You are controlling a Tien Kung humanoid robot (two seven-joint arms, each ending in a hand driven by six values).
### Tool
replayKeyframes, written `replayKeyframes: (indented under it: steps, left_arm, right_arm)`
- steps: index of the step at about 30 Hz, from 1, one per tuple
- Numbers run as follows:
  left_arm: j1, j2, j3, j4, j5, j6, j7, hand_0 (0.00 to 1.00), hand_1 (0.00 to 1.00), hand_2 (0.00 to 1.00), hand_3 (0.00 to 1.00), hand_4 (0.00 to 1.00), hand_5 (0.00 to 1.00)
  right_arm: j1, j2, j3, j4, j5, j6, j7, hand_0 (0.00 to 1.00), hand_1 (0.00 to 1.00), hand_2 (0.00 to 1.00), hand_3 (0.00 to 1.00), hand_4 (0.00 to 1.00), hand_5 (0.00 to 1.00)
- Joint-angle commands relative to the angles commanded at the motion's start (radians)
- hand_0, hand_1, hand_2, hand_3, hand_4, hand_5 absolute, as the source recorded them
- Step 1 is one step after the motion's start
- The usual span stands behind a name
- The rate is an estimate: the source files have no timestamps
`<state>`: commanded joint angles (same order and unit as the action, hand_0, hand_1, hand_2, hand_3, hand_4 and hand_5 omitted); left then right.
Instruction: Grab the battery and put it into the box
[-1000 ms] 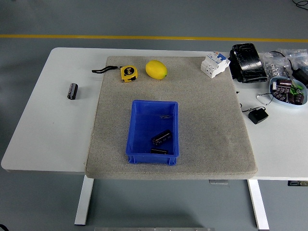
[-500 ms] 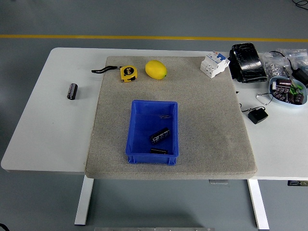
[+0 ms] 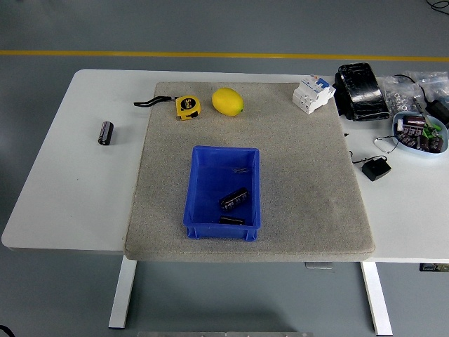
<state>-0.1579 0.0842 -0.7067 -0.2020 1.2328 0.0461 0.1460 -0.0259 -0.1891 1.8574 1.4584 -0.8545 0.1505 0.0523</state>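
The counter [image 3: 63, 189] was a smooth white slab with rounded corners. Over its middle lay a mat [image 3: 309, 196], grey, coarse and felt-like, its near edge overhanging the counter's front. On the mat's near middle sat the box [image 3: 203, 182], a rectangular bin of glossy blue plastic with upright walls. Inside it, a dark cylindrical battery [image 3: 234, 199] lay tilted on the floor, with another dark piece [image 3: 232, 220] against the near wall.

At the far right a black, shiny wrapped bundle [image 3: 360, 90] rested on the counter, near a pale blue dish [image 3: 400, 140] heaped with small dark cylinders. A smooth yellow lemon [image 3: 227, 102] sat at the mat's far edge, and a white blocky breaker [image 3: 312, 93] stood at its far right corner. Left of the lemon was a yellow tape measure [image 3: 186, 107] with a black strap trailing left. A small black adapter [image 3: 376, 169] lay just off the mat's right side. A second battery [image 3: 105, 133], a short black cylinder, lay alone on the bare counter well left of the mat.

Neither hand appeared in view, so whether the fingers were spread or curled could not be told. Compared with the earlier frames, nothing had shifted; every item lay where it had been.
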Motion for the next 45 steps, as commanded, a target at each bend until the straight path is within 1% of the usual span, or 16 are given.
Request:
replayKeyframes:
  steps: [1, 2, 7, 8, 13, 14, 18, 19, 20, 25, 26, 31, 32, 37, 38, 45]
  left_arm:
    - [0.000, 0.000, 0.002, 0.000, -0.002, 0.000, 0.000, 0.750, 0.729, 0.771, 0.570, 0.599, 0.529]
    - [0.000, 0.000, 0.003, 0.000, -0.004, 0.000, -0.001, 0.750, 0.728, 0.771, 0.568, 0.600, 0.529]
    - [0.001, 0.001, 0.007, 0.000, -0.012, 0.000, -0.001, 0.750, 0.728, 0.771, 0.568, 0.600, 0.529]
    - [0.002, 0.001, 0.008, 0.000, -0.014, 0.000, -0.002, 0.750, 0.728, 0.771, 0.568, 0.600, 0.529]
    - [0.001, 0.001, 0.008, 0.000, -0.011, 0.000, -0.001, 0.750, 0.728, 0.771, 0.568, 0.600, 0.529]
    - [0.001, 0.001, 0.008, 0.000, -0.012, 0.000, -0.001, 0.750, 0.728, 0.768, 0.568, 0.601, 0.530]
    - [0.000, 0.001, 0.010, -0.001, -0.013, -0.001, -0.001, 0.750, 0.728, 0.768, 0.568, 0.601, 0.530]
    - [0.000, 0.001, 0.011, -0.001, -0.013, -0.001, -0.001, 0.750, 0.728, 0.768, 0.568, 0.601, 0.530]
    - [0.001, 0.001, 0.012, -0.001, -0.013, -0.002, -0.001, 0.751, 0.729, 0.770, 0.568, 0.601, 0.528]
    - [0.001, 0.001, 0.014, -0.002, -0.013, -0.003, 0.000, 0.751, 0.729, 0.770, 0.568, 0.601, 0.528]
    - [0.001, 0.001, 0.015, -0.003, -0.014, -0.004, 0.000, 0.750, 0.728, 0.769, 0.568, 0.601, 0.528]
    - [0.002, 0.002, 0.017, -0.003, -0.017, -0.004, 0.001, 0.750, 0.728, 0.769, 0.568, 0.601, 0.528]
    - [0.002, 0.002, 0.018, -0.003, -0.019, -0.004, 0.001, 0.750, 0.726, 0.767, 0.567, 0.601, 0.528]
    - [0.002, 0.002, 0.018, -0.005, -0.015, -0.006, 0.003, 0.750, 0.726, 0.767, 0.567, 0.601, 0.528]
    - [0.002, 0.002, 0.019, -0.005, -0.016, -0.007, 0.003, 0.750, 0.726, 0.768, 0.567, 0.602, 0.528]
    - [0.003, 0.003, 0.024, -0.007, -0.021, -0.010, 0.005, 0.751, 0.725, 0.768, 0.567, 0.602, 0.529]
  right_arm:
    - [0.000, 0.000, 0.001, 0.000, 0.000, 0.001, 0.000, 0.716, 0.692, 0.782, 0.902, 0.998, 0.841]
    - [0.000, 0.001, 0.001, 0.000, 0.000, 0.001, -0.001, 0.670, 0.618, 0.728, 0.903, 0.998, 0.844]
    - [0.004, 0.000, -0.001, -0.001, -0.001, 0.006, -0.004, 0.670, 0.618, 0.728, 0.903, 0.998, 0.844]
    - [0.005, 0.000, -0.003, -0.002, -0.002, 0.007, -0.005, 0.665, 0.601, 0.679, 0.904, 0.998, 0.847]
    - [0.004, 0.001, -0.003, -0.002, -0.006, 0.006, -0.008, 0.665, 0.601, 0.679, 0.904, 0.998, 0.847]
    - [0.003, 0.002, -0.002, -0.002, -0.006, 0.006, -0.009, 0.630, 0.479, 0.552, 0.904, 0.998, 0.848]
    - [0.001, 0.003, 0.002, -0.004, -0.013, 0.025, -0.024, 0.630, 0.479, 0.552, 0.904, 0.998, 0.848]
    - [0.001, 0.002, 0.003, -0.004, -0.018, 0.042, -0.035, 0.630, 0.479, 0.552, 0.904, 0.998, 0.848]
    - [0.001, 0.001, 0.002, -0.004, -0.024, 0.052, -0.039, 0.335, 0.256, 0.357, 0.886, 0.998, 0.855]
    - [0.005, 0.000, 0.001, -0.004, -0.042, 0.066, -0.039, 0.335, 0.256, 0.357, 0.886, 0.998, 0.855]
    - [0.006, 0.000, 0.000, -0.004, -0.043, 0.068, -0.040, 0.162, 0.118, 0.213, 0.867, 0.998, 0.860]
    - [0.005, -0.001, -0.002, -0.005, -0.053, 0.074, -0.042, 0.162, 0.118, 0.213, 0.867, 0.998, 0.860]
    - [0.004, -0.001, -0.003, -0.005, -0.054, 0.074, -0.043, 0.078, 0.057, 0.152, 0.855, 0.998, 0.861]
    - [0.004, 0.000, -0.004, -0.006, -0.068, 0.084, -0.049, 0.078, 0.057, 0.152, 0.855, 0.998, 0.861]
    - [0.004, 0.000, -0.004, -0.006, -0.074, 0.088, -0.051, 0.002, 0.002, 0.096, 0.846, 0.998, 0.869]
    - [0.004, -0.001, -0.002, -0.006, -0.092, 0.094, -0.053, 0.002, 0.002, 0.086, 0.846, 0.998, 0.879]
